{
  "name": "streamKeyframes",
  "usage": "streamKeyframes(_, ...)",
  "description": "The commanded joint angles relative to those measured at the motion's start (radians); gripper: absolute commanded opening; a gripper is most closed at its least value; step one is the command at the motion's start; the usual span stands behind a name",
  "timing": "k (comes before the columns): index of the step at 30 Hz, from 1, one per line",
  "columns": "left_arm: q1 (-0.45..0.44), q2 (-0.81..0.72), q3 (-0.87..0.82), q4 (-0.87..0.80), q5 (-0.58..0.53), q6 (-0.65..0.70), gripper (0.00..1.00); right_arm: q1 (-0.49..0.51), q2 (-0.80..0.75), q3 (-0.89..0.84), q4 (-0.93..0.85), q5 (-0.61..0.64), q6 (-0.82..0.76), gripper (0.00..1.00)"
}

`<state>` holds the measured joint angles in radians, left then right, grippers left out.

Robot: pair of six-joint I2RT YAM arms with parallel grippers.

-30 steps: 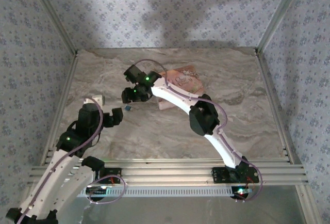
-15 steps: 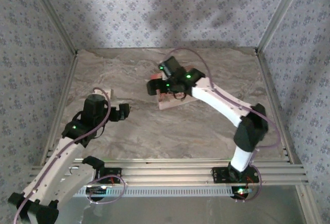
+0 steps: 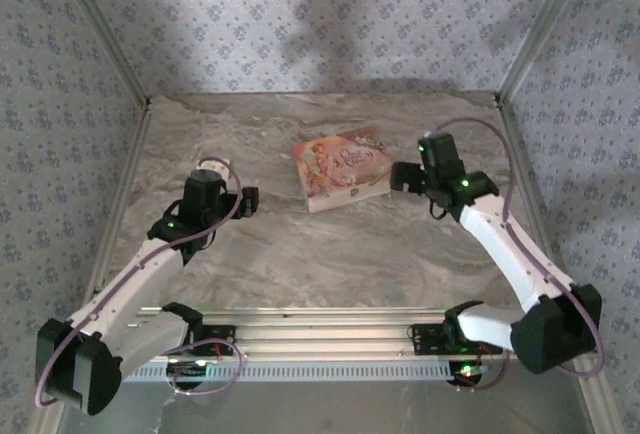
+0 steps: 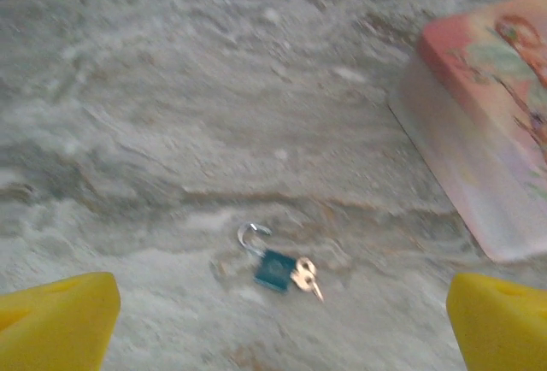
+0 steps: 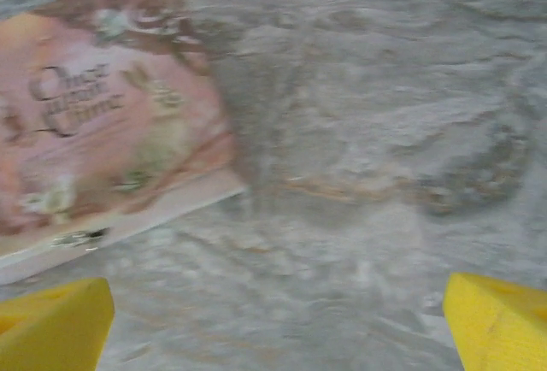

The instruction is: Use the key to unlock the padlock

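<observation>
The padlock [image 4: 275, 270], a tiny dark teal block, lies on the marble table [image 4: 171, 132] in the left wrist view. Its silver shackle [image 4: 250, 236] is swung open on one side. The small tan key [image 4: 305, 277] sticks out of its lower end. My left gripper [image 4: 278, 328] hovers just short of the padlock, open, and its yellow fingertips [image 4: 55, 320] are far apart and hold nothing. From above, the left gripper [image 3: 248, 201] sits left of the pink box [image 3: 340, 167]. My right gripper [image 3: 400, 176] is to the right of that box, open [image 5: 273, 328] and empty.
The pink illustrated flat box [image 5: 102, 132] lies at the table's centre back, between the two grippers, and it shows at the right edge [image 4: 487, 123] of the left wrist view. Aluminium frame rails [image 3: 520, 64] and patterned walls enclose the table. Both wrist views are motion-blurred.
The right arm swung from beside the left gripper, over the pink box, to the box's right side. The left gripper shifted slightly back and right. The padlock lies free on the table.
</observation>
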<state>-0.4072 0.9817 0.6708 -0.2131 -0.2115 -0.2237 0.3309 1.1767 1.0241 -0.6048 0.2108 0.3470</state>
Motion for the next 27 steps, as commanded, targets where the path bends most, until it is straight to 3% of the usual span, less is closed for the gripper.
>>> streamKeyframes(1,0.008,-0.015,-0.064,0.181,-0.120,0.108,0.98,-0.033,-0.101,-0.148,0.147,0.113,-0.101,1.00)
streamKeyframes(6,0.097,-0.014,-0.158,0.324,-0.136,0.118,0.98,-0.097,-0.217,-0.357,0.377,0.188,-0.159,1.00)
streamKeyframes(10,0.165,0.005,-0.225,0.416,-0.208,0.100,0.98,-0.155,-0.206,-0.441,0.506,0.126,-0.248,1.00)
streamKeyframes(15,0.211,0.049,-0.320,0.585,-0.282,0.133,0.98,-0.224,-0.163,-0.515,0.654,0.102,-0.243,1.00)
streamKeyframes(20,0.273,0.122,-0.389,0.750,-0.200,0.115,0.98,-0.271,-0.152,-0.673,0.988,0.092,-0.253,1.00)
streamKeyframes(27,0.300,0.257,-0.431,1.047,-0.110,0.192,0.98,-0.334,0.024,-0.755,1.338,-0.023,-0.334,1.00)
